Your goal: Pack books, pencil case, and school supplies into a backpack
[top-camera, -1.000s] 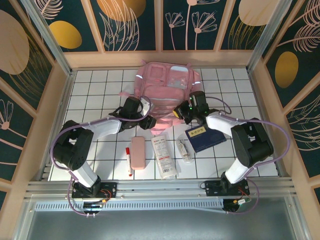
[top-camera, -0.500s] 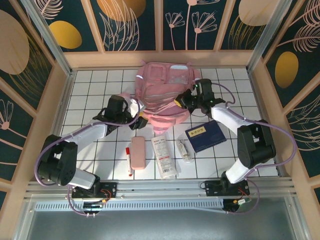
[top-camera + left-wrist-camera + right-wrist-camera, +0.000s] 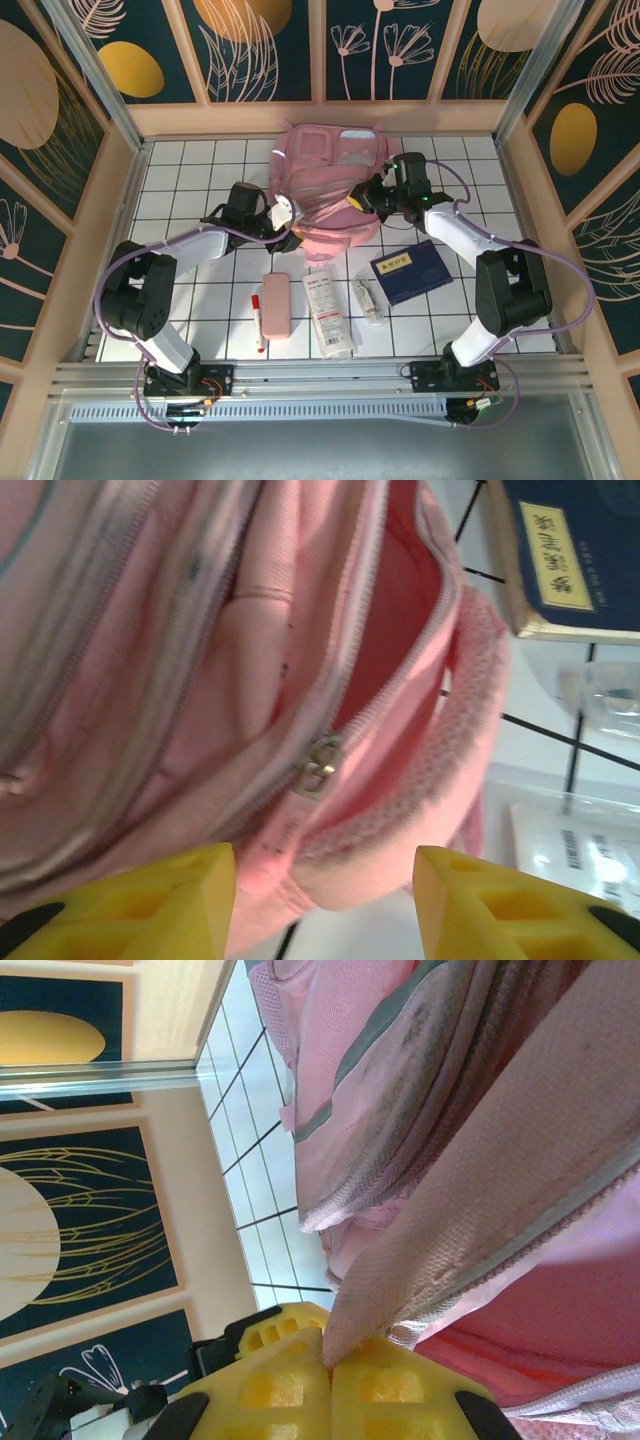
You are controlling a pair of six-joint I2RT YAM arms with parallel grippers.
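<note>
**A:** What does the overhead camera give?

**B:** The pink backpack (image 3: 330, 180) lies on the white tiled worktop (image 3: 180, 165). The left jaws are at its near left corner and the right jaws at its right side. Closer to the arm bases than either pair lies a row: red-and-white marker (image 3: 258, 322), pink pencil case (image 3: 277, 305), white packet (image 3: 328, 313), clear tube (image 3: 370, 300) and navy book (image 3: 410, 270). From up there I cannot tell how the jaws stand.

**A:** Does the left wrist camera settle it?

**B:** Yes. The left jaws stand partly apart, with the yellow fingers (image 3: 130, 905) on either side of the backpack's rounded near edge. Bare worktop shows beside the finger on the right of the view, so nothing is clamped. Just beyond the jaws a pocket gapes, its zip pull (image 3: 318, 767) at the mouth. The book lies beyond and to the right, with the tube and packet nearer on that side.

**A:** And the right wrist camera?

**B:** The right jaws are closed, their fingers (image 3: 275, 1390) pressed together on a flap of the backpack's textured pink fabric. The rest of the bag rises straight ahead of them.
</note>
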